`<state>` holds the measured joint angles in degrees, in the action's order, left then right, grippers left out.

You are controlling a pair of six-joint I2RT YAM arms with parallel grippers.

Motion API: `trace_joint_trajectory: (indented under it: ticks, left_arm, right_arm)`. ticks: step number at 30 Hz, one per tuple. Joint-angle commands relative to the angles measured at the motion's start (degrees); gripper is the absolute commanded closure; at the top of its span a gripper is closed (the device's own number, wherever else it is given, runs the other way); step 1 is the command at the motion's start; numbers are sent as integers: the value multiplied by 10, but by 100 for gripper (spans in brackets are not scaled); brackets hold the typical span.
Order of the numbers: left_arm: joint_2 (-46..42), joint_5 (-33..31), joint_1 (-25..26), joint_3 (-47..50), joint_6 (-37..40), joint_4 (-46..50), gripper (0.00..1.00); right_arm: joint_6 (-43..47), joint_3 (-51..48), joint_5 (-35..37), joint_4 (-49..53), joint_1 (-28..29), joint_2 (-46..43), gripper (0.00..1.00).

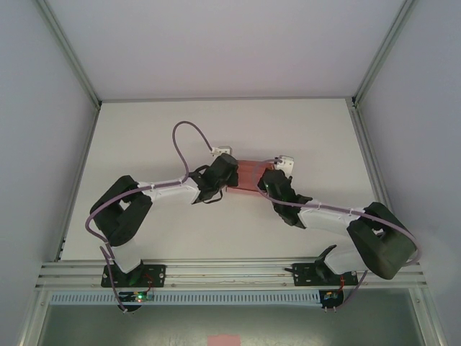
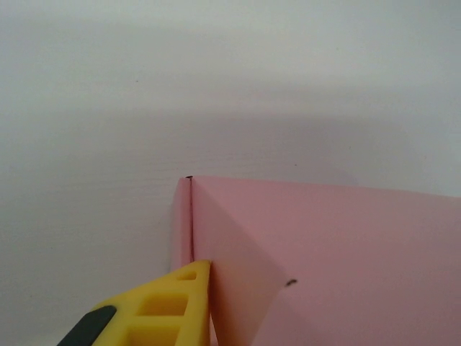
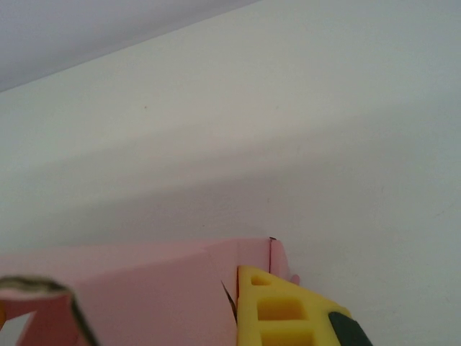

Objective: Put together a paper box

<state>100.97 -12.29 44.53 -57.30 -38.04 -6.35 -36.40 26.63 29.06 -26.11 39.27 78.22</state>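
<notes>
From above, the plain pink thin-card paper box (image 1: 248, 175) lies mid-worktop (image 1: 158, 130), with the left tool (image 1: 229, 180) at its left end and the right tool (image 1: 265, 184) at its right end. In the left wrist view, one yellow finger (image 2: 169, 310) lies against the box's upright end wall at a folded corner. Its partner is hidden, so I cannot tell whether it pinches. In the right wrist view, the right tool is pressed together, nipping the box's other end wall. The walls look raised and creased, so folding seems well along. Closing the remaining flaps is probably what is left.
</notes>
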Motion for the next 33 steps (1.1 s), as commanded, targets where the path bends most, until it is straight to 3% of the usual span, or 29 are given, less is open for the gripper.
trace_joint_trajectory:
  ticks: [1,6,13,16,20,25,30,33]
  left_arm:
    - [23,50,25,61,-6,-7,83]
    - [-2,31,43,97,15,-23,80]
    - [-51,-7,58,84,35,64,61]
    - [-84,-24,58,76,14,129,42]
    - [-143,-40,58,67,-10,252,0]
    - [-250,14,57,64,-12,300,0]
    - [-342,-30,47,11,-69,350,0]
    - [-336,-12,3,-15,-103,356,0]
  right_arm:
    - [50,-55,-77,-51,15,3,100]
    - [88,-118,-72,-122,18,8,100]
    - [105,-136,-35,-139,33,23,100]
    - [108,-137,-20,-121,40,20,100]
    - [117,-144,-15,-98,43,-3,100]
    - [125,-151,-6,-90,49,-12,100]
    - [139,-150,-6,-93,60,-6,100]
    - [154,-145,-4,-92,67,5,100]
